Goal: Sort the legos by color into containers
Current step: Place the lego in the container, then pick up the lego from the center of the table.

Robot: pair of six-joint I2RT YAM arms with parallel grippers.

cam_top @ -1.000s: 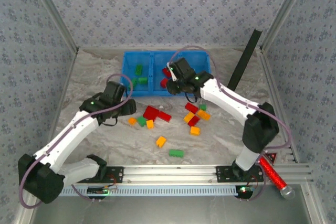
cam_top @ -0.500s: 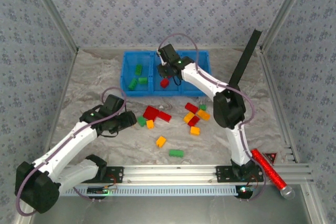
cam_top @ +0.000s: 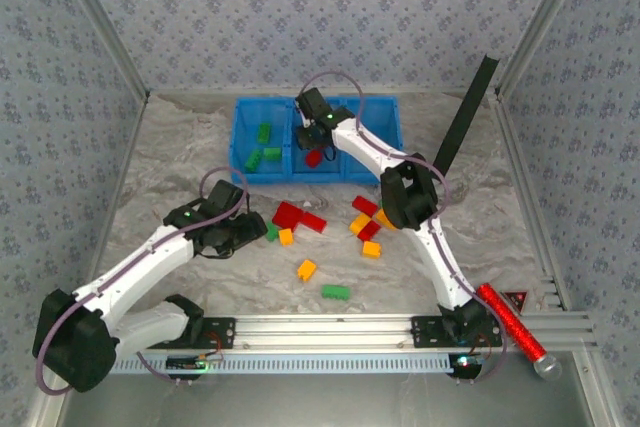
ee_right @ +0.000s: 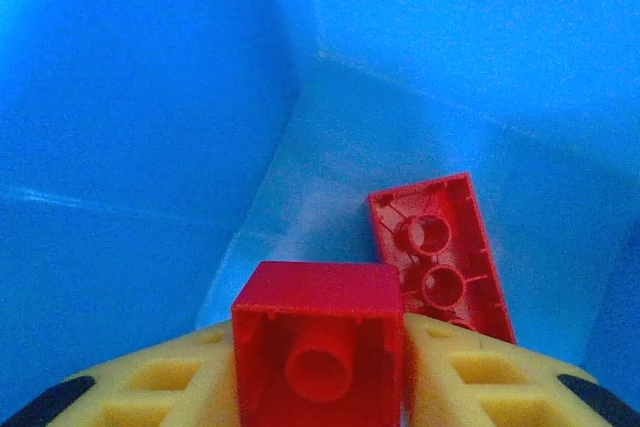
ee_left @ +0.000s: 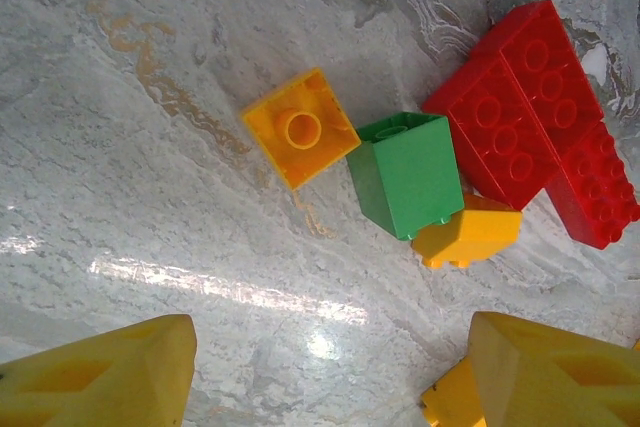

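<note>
Right hand (ee_right: pixel 318 379) moved into blue tray (ee_right: pixel 150 97), releasing red brick (ee_right: pixel 318 332); left hand (ee_left: pixel 330 357) apart near green brick (ee_left: pixel 405 172)

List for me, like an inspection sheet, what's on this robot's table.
Surface: marbled grey table.
Job's things: green bricks in blue tray's left compartment, red bricks in middle; loose bricks on table.
Clutter: red cylinder near right corner; black bar leaning far right.
Grippers: left gripper open near a green cube; right gripper releasing red brick inside tray.
Cables: purple cables loop along both arms.
Surroundings: patterned walls, metal rail.
</note>
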